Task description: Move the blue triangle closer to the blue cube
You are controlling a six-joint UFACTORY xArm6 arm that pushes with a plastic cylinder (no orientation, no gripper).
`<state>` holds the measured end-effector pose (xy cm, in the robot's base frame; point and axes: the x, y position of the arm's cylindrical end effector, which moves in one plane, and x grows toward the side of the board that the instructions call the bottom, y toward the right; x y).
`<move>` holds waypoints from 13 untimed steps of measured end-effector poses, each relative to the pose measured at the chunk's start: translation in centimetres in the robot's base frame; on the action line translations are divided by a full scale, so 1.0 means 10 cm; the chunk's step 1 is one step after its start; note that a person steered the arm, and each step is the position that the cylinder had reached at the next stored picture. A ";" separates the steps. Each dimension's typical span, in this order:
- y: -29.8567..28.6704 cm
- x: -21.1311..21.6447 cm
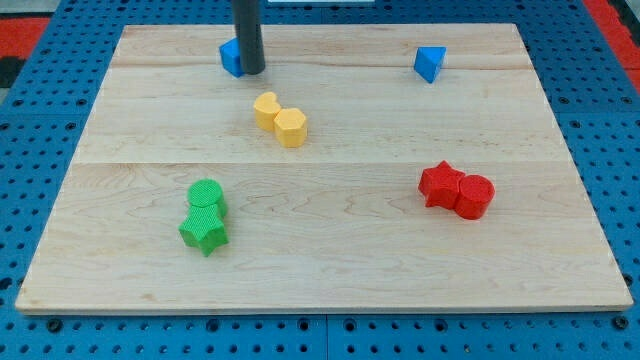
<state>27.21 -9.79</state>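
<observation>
The blue cube [231,57] sits near the view's top left, partly hidden behind my rod. My tip [251,72] rests on the board right against the cube's right side. The blue triangle [430,63] lies near the view's top right, far to the right of the cube and of my tip.
A yellow pair, a heart-shaped block [266,109] and a hexagon [291,127], lies below my tip. A green cylinder [206,196] and green star [204,231] sit at lower left. A red star [440,185] and red cylinder [475,196] sit at right.
</observation>
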 end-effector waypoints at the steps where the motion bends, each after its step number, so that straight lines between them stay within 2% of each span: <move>1: -0.02 -0.15; 3: -0.47 -0.37; 4: -0.31 -0.36; 6: 1.83 -0.33; 7: 2.51 -0.48; 9: 3.06 -0.27; 11: 2.63 0.02; 12: 2.66 -0.24; 13: 2.45 -0.27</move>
<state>24.56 14.70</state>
